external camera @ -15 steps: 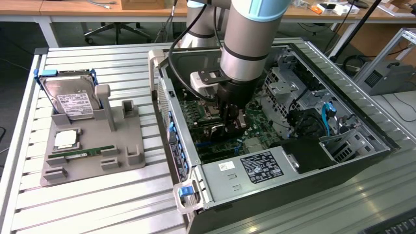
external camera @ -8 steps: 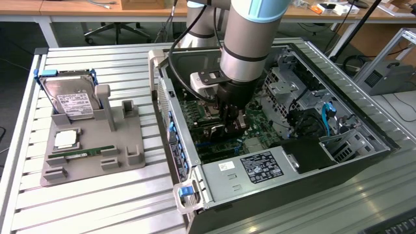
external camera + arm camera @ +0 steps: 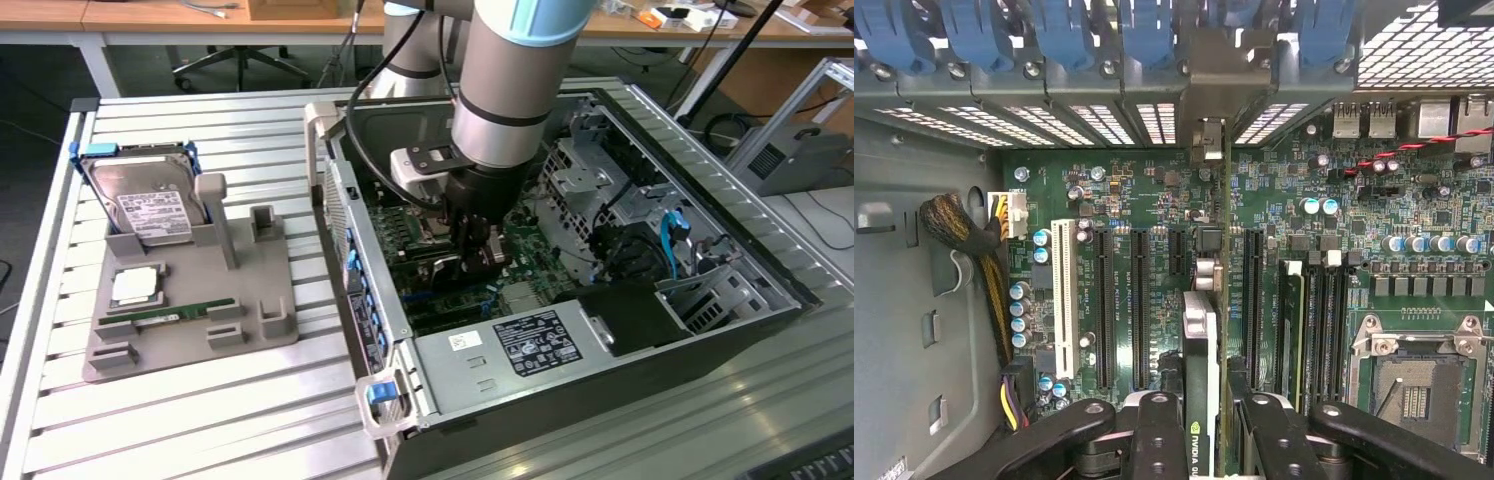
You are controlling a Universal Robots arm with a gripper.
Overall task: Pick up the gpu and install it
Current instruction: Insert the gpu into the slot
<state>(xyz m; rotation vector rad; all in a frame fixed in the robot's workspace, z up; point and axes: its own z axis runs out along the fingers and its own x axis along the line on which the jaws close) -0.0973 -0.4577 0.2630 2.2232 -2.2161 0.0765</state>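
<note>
Seating the gpu (image 3: 1199, 380) was the step in hand. The jaws pinched the card edge-on, one on each face, inside the open computer case (image 3: 534, 395) and over the motherboard (image 3: 1124, 195), among the black expansion slots (image 3: 1139, 310). Whether its connector had entered a slot could not be told.

Judgement: hold the card plumb and parallel to the slot, with the bracket end lined up under the blue latches (image 3: 1054, 30). Press straight down and evenly, since any tilt would likely bind the connector.

Nearby on one side were a white slot (image 3: 1063, 300), small capacitors (image 3: 1019, 315) and a cable bundle (image 3: 954, 225). The memory slots (image 3: 1294, 320) and CPU socket (image 3: 1414, 390) lay on the other. The memory slots looked the tightest clearance.

On the surface (image 3: 200, 420), well apart from the case, a gray holder (image 3: 254, 300) carried a hard drive (image 3: 150, 205) and a green memory stick (image 3: 167, 317).
</note>
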